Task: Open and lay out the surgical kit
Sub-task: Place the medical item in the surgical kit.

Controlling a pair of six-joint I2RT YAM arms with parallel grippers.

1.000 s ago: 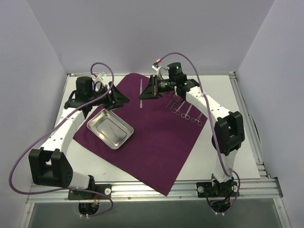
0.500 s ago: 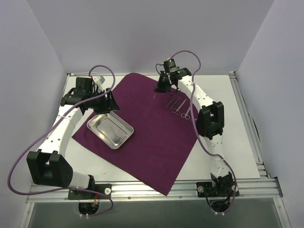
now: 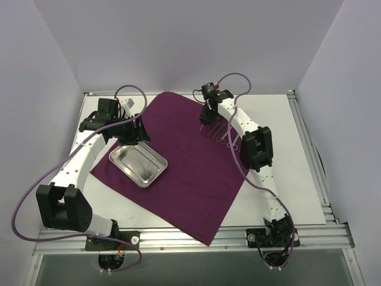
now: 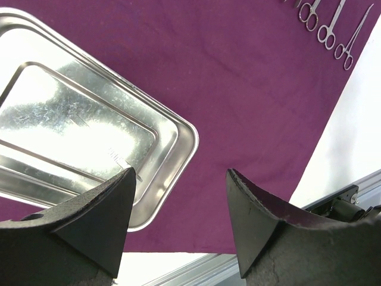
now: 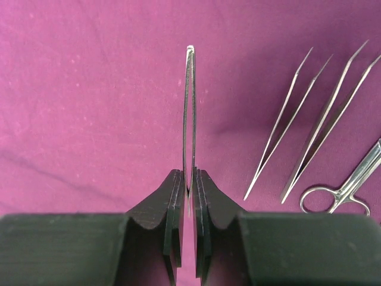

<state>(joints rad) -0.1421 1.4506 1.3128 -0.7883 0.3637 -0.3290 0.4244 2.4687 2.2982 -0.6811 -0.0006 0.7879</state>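
Observation:
The magenta-purple cloth wrap (image 3: 190,173) lies spread flat on the table. On its left part sits the shiny steel tray (image 3: 138,164), with a thin steel instrument in it. My left gripper (image 3: 139,130) hovers open over the tray's far rim; in the left wrist view its fingertips (image 4: 125,185) frame the tray's corner (image 4: 178,137) and the cloth (image 4: 250,89). My right gripper (image 5: 189,179) is shut on thin steel tweezers (image 5: 189,107), held over the cloth just left of the laid-out instruments (image 3: 223,134). Two more tweezers (image 5: 297,119) and a ring handle (image 5: 333,193) lie beside it.
White table (image 3: 280,119) shows round the cloth, with an aluminium rail (image 3: 196,238) along the near edge. White walls close in the left, back and right. Purple cables loop from both arms.
My right gripper has carried the tweezers rightward toward the row of instruments and turned them to point down. The left gripper has shifted slightly nearer the tray.

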